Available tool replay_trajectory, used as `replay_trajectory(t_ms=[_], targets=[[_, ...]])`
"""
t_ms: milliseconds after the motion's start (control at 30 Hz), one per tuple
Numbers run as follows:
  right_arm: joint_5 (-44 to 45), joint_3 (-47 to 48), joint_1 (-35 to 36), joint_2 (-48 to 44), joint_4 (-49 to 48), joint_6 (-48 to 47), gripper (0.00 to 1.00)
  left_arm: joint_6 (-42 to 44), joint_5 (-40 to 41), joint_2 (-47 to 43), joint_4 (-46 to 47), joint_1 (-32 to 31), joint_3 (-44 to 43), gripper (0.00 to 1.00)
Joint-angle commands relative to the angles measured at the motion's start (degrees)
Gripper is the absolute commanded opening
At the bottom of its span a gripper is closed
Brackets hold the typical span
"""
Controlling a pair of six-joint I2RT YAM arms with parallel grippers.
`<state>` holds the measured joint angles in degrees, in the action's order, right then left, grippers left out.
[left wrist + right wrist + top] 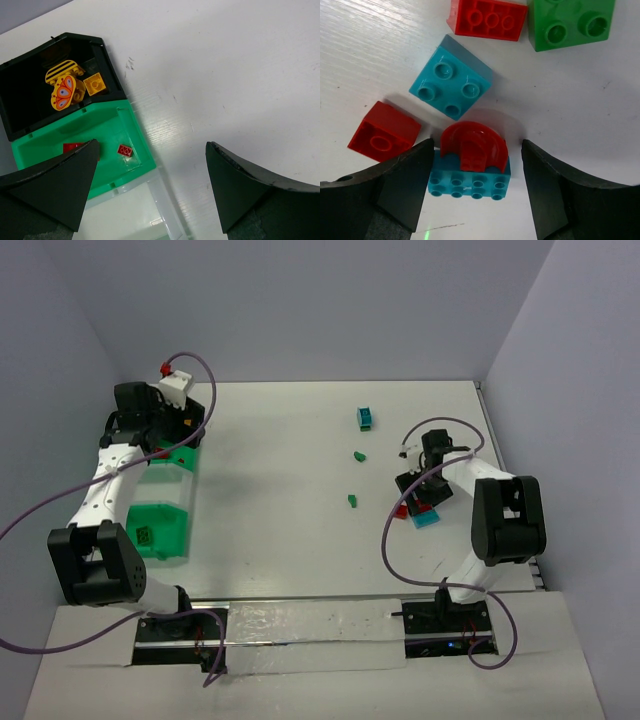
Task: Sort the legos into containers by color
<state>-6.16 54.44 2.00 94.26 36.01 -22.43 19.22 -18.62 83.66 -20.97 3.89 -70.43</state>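
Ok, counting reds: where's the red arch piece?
Right wrist view: the red arch piece sits between the fingers of the right pincer, against a teal plate, below a teal brick.

White left arm (105, 490), black joints, matching right arm (470, 472), purple cables (384, 540), right tool (476, 187) with dark wedge fingers (400, 185)

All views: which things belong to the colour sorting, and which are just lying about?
Belonging: red plastic arch piece on a flat teal brick; square teal brick; square green brick; black plastic bin; bright green plastic bin.
Lying about: purple cable; shiny strip along the near edge.
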Motion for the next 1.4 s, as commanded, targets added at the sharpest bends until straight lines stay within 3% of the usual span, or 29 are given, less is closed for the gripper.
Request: replay_trajectory(t_ms=[0, 333, 533, 800, 900, 1067, 1367], targets=[[1.1, 2.9, -0.3, 1.8, -0.1, 0.8, 0.75, -1.0, 0.9, -1.4, 0.3, -0.6, -1.4, 0.98], [0.3, 4.1, -0.2, 2.1, 0.0, 1.5, 0.53, -1.6, 1.4, -0.6, 0.4, -1.4, -2.0, 0.98], [-2.6, 6.9, -0.3, 0.4, 1.8, 1.5, 0.48, -2.8, 0.8, -0.5, 0.6, -1.5, -2.6, 0.98], [-15.3, 21.0, -1.6, -2.1, 5.9, 6.7, 0.48, -9.1, -8.0, -1.4, 2.7, -1.5, -3.6, 0.99], [-22.7, 28.1, -1.6, 0.1, 6.4, 14.3, 0.48, -15.6, -11.4, -0.8, 5.3, -2.4, -4.7, 0.99], [-34.0, 33.8, -1.2, 3.6, -2.0, 32.0, 0.48, -26.0, -14.6, 0.5, 12.7, -7.7, -4.7, 0.99], [-46.7, 37.6, 1.1, 11.7, -18.3, 53.8, 0.48, -29.1, -12.5, 9.4, 28.6, -21.9, -8.0, 0.99]])
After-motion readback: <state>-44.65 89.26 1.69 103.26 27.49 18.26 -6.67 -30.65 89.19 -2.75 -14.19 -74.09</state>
